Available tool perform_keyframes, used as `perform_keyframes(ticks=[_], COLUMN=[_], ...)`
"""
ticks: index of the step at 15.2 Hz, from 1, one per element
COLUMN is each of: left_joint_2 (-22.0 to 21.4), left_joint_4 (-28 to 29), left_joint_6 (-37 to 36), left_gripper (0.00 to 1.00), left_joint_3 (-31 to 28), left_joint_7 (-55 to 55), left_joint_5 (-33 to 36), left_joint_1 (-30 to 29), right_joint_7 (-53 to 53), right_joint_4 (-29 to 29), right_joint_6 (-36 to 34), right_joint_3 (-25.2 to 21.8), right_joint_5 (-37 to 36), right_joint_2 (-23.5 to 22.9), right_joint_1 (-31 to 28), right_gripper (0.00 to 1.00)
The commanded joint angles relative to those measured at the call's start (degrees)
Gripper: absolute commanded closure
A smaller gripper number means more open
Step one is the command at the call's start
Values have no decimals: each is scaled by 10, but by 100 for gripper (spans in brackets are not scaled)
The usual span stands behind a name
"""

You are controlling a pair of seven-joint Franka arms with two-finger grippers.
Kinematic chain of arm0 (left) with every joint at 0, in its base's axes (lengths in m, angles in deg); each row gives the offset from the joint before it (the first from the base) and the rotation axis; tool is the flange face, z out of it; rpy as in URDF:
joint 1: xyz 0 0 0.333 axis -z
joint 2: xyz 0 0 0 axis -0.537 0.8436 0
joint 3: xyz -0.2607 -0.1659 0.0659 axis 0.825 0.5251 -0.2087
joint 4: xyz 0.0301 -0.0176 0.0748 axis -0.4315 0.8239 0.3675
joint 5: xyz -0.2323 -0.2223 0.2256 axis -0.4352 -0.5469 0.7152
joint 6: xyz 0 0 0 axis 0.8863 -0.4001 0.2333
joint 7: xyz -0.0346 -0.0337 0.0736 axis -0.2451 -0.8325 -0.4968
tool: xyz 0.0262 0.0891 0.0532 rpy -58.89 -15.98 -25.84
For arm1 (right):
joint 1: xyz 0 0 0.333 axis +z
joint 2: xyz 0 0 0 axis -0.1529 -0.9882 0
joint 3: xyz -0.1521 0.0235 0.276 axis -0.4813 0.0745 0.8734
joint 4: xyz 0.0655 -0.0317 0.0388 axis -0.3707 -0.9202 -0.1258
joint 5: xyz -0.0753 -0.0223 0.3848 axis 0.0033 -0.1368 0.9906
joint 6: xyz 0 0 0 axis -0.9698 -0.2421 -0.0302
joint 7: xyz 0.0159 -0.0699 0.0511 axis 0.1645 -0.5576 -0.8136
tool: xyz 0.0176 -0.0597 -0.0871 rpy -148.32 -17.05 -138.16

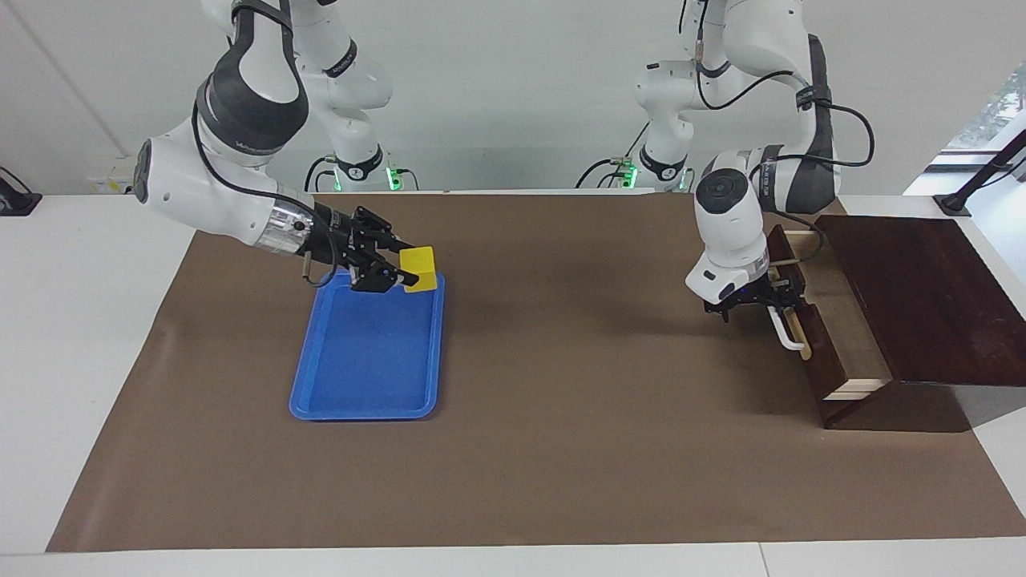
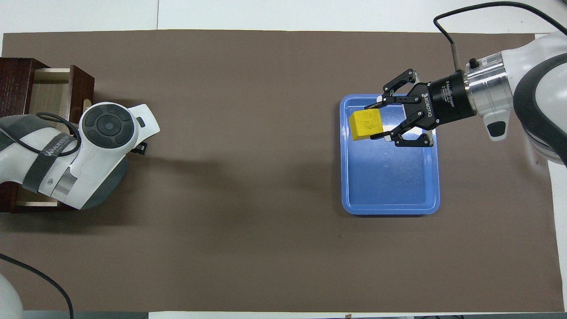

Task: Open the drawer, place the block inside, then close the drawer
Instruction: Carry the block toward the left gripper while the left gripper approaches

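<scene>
My right gripper [image 1: 411, 264] is shut on the yellow block [image 1: 419, 267] and holds it well above the blue tray's [image 1: 361, 413] corner farthest from the robots; from overhead the block [image 2: 366, 125] sits between the right gripper's [image 2: 371, 122] fingertips. The dark brown drawer [image 1: 819, 365] stands partly pulled out of its cabinet [image 1: 914, 288], pale wood interior showing [image 2: 46, 91]. My left gripper [image 1: 753, 303] is open at the upper end of the white bar handle [image 1: 787, 330], hooked on it. From overhead the left wrist hides the handle.
The blue tray [image 2: 390, 210] lies on the brown mat toward the right arm's end, with nothing in it. The cabinet stands at the left arm's end, its drawer front facing the table's middle. Bare mat [image 1: 577, 361] stretches between tray and drawer.
</scene>
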Motion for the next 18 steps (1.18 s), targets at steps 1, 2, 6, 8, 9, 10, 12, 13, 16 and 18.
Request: perform_keyframes(ticks=[1, 2, 6, 8, 9, 10, 12, 13, 16, 18], left_joint_2=[-2, -2, -3, -4, -5, -7, -7, -1, -3, -1], left_joint_4=[9, 9, 8, 4, -2, -11, -59, -97, -157, -186], left_joint_6=[4, -1, -6, -13, -24, -38, -78, -113, -149, -157], left_gripper=[0, 0, 0, 0, 0, 0, 0, 0, 0, 0], left_joint_3=[0, 0, 0, 0, 1, 1, -1, -1, -4, 0], left_joint_7=[6, 6, 6, 2, -1, -10, -48, -49, -21, 96], left_joint_5=[-2, -2, -3, -3, -4, -17, -91, -119, -229, -265], left_joint_1=[30, 36, 52, 52, 49, 45, 42, 42, 45, 51], right_joint_7=[18, 20, 21, 21, 21, 21, 21, 21, 21, 39], right_joint_4=[11, 10, 5, 2, 2, 2, 2, 2, 2, 1], right_joint_6=[-4, -4, 0, 1, 1, 1, 1, 1, 2, 19], right_joint_3=[3, 3, 3, 3, 3, 3, 3, 3, 3, 3], right_joint_5=[17, 17, 17, 17, 17, 17, 17, 17, 17, 17], right_joint_2=[-6, -6, -5, -4, -4, -4, -4, -4, -4, -4], right_joint_1=[-3, -3, -2, -1, -1, -1, -1, -1, -1, 9], right_gripper=[100, 100, 100, 100, 100, 100, 100, 100, 100, 100])
